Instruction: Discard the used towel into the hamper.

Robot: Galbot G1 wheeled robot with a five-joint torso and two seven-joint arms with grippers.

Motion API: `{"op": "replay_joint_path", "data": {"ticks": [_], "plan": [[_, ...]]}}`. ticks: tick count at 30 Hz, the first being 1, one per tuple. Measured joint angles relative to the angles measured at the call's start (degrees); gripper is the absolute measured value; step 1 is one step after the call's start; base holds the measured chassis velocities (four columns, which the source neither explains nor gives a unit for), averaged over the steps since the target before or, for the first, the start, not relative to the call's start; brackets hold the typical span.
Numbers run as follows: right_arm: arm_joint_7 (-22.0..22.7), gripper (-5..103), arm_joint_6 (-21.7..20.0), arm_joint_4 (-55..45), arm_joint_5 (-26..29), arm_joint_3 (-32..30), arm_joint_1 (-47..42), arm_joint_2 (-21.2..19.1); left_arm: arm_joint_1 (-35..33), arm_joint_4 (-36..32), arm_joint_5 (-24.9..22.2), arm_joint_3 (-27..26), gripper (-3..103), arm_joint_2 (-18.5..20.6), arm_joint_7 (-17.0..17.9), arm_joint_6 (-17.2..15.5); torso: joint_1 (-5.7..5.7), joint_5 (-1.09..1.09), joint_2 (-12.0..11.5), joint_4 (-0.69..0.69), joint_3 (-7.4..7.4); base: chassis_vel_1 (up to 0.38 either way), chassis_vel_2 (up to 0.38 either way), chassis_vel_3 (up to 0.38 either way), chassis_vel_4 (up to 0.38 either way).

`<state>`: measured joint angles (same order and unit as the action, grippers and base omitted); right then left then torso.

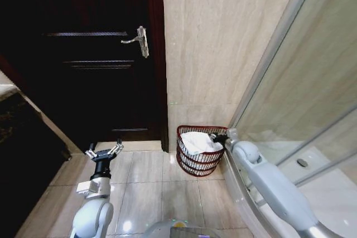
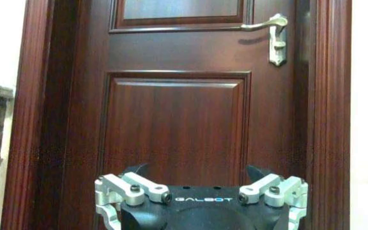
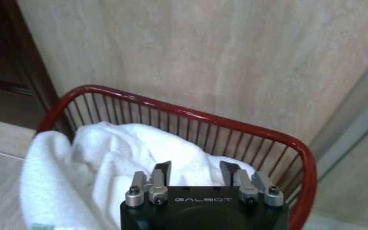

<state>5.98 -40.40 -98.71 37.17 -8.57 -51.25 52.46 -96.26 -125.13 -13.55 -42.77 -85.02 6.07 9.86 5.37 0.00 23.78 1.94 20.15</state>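
1. Head view: the right gripper reaches forward to the near right rim of the hamper, a dark red wire basket standing on the tiled floor against the beige wall. A white towel lies inside the hamper, just left of the gripper and heaped up to the rim. From here I cannot tell how far this gripper's fingers are spread. The glass shower screen rises on the gripper's right. The left gripper is held up over the floor tiles, well apart from the hamper, its fingers spread wide with nothing between them. A dark wooden door with a silver handle stands beyond it.

2. Left wrist view: the left gripper faces the door squarely, its two metal fingers wide apart and holding nothing. The door handle sits high above and to one side of the gripper.

3. Right wrist view: the right gripper hangs just above the towel, which fills the hamper directly below and ahead of it. The fingers stand apart with a gap between them, and nothing is pinched in that gap. One fold of the towel drapes over the hamper's rim on the side away from the shower screen. The hamper's far rim curves ahead of the gripper, close to the wall.
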Motion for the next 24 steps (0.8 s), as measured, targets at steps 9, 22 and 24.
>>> {"op": "replay_joint_path", "data": {"ticks": [9,22,24], "plan": [[-0.1,86,2.0,4.3,2.2,1.4,3.8,2.0,0.4,0.6,-1.8,-1.3,100,0.4,0.0,0.4,0.0,0.01,0.0,0.02,0.0,0.0,0.0,0.0,0.0],[2.7,100,40.3,-3.2,-14.0,-6.1,-12.4,9.4,1.1,-0.3,-0.8,1.8,100,-0.6,-0.9,-0.9,0.0,0.01,0.0,0.0,0.0,0.0,0.0,0.0,0.0],[3.9,100,40.7,-5.2,-16.4,-8.3,-14.6,10.3,1.2,0.1,-0.7,1.9,100,-0.6,-1.3,-1.0,0.0,0.03,0.0,0.01,0.0,0.0,0.0,0.0,0.0]]}}
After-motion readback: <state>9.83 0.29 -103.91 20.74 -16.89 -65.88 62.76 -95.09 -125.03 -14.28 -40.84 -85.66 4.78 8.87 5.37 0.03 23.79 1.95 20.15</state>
